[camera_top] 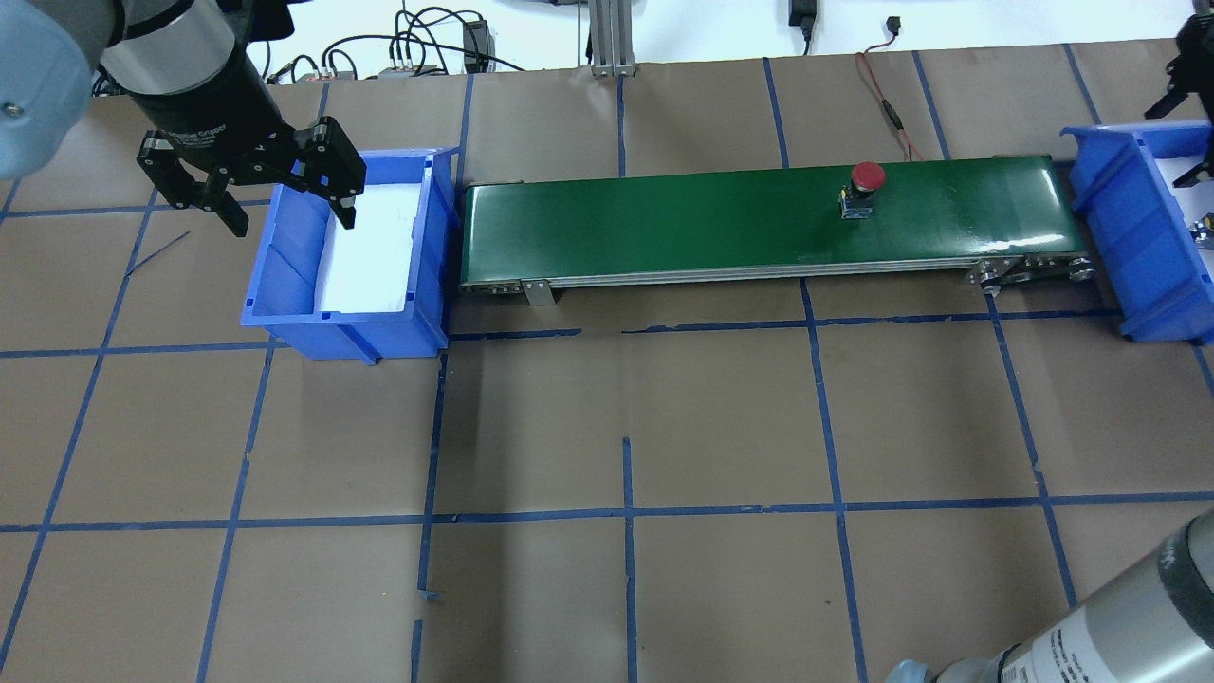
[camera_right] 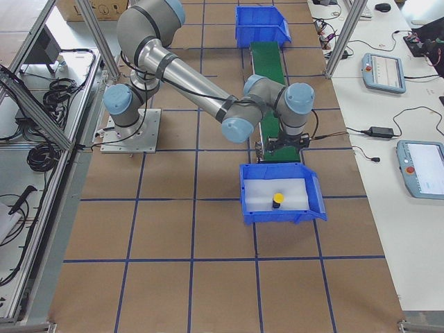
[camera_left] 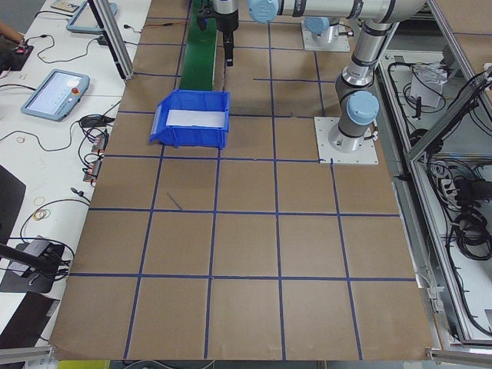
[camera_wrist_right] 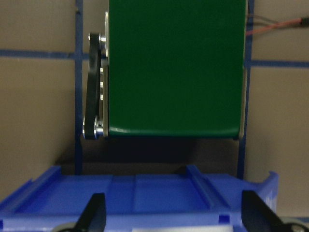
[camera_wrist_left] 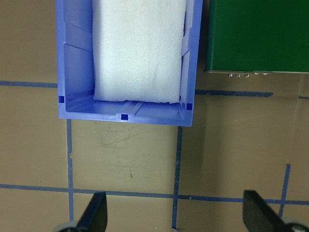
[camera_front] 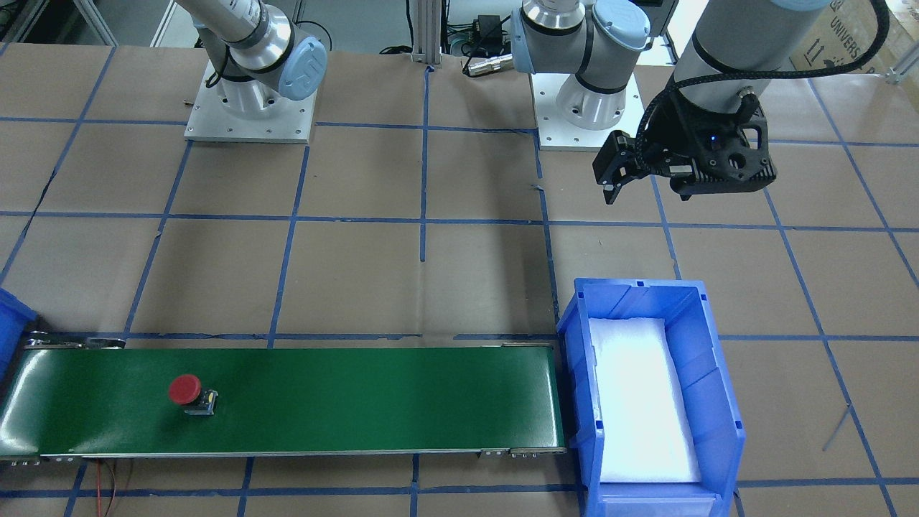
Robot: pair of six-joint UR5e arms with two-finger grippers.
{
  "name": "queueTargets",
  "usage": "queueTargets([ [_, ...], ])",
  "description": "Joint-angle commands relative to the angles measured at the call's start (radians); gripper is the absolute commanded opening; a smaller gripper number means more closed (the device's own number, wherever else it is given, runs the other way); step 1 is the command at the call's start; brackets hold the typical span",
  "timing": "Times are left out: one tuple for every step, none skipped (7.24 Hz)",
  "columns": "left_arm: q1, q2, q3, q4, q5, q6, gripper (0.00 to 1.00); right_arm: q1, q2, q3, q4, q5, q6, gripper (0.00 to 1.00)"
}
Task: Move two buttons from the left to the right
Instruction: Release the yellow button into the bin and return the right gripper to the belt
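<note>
The red button [camera_front: 190, 391] [camera_top: 865, 180] stands on the green conveyor belt [camera_front: 359, 402] [camera_top: 683, 223], near the belt's right-bin end. The yellow button [camera_right: 277, 200] sits on the white foam in the right blue bin [camera_right: 253, 198] [camera_top: 1110, 218]. My left gripper [camera_top: 287, 216] [camera_front: 646, 192] [camera_wrist_left: 175, 217] is open and empty, and hovers just off the near side of the left blue bin [camera_top: 285, 285] [camera_wrist_left: 125, 113]. My right gripper [camera_wrist_right: 175, 215] [camera_top: 1190, 133] is open and empty above the right bin's belt-side end.
The left bin [camera_front: 574, 323] holds only white foam [camera_front: 639, 395]. The belt [camera_wrist_right: 174, 72] runs between the two bins. Brown paper with blue tape lines covers the table. Cables lie beyond the table's far edge [camera_top: 427, 47].
</note>
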Motion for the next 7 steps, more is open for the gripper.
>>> queueTargets([
  [-0.002,0.000,-0.001,0.000,0.000,0.000,1.00,0.093,-0.005,0.063,-0.016,0.003,0.027,1.00],
  [0.002,0.000,0.000,0.000,0.002,0.002,1.00,0.149,-0.005,0.068,-0.036,-0.017,0.038,1.00],
  [0.003,0.000,-0.001,0.000,0.000,0.002,1.00,0.218,-0.005,0.067,-0.036,-0.055,0.112,1.00],
  [0.002,0.000,0.000,0.000,0.000,0.002,1.00,0.278,0.004,0.068,-0.036,-0.078,0.187,1.00],
  [0.000,0.000,-0.001,0.000,0.000,0.002,1.00,0.318,0.006,0.079,-0.051,-0.082,0.287,1.00],
  [0.000,0.000,-0.001,0.000,0.000,0.002,1.00,0.337,0.007,0.100,-0.121,-0.153,0.298,1.00],
  [0.002,0.000,-0.001,0.000,0.002,0.003,1.00,0.337,0.007,0.105,-0.131,-0.154,0.303,1.00],
])
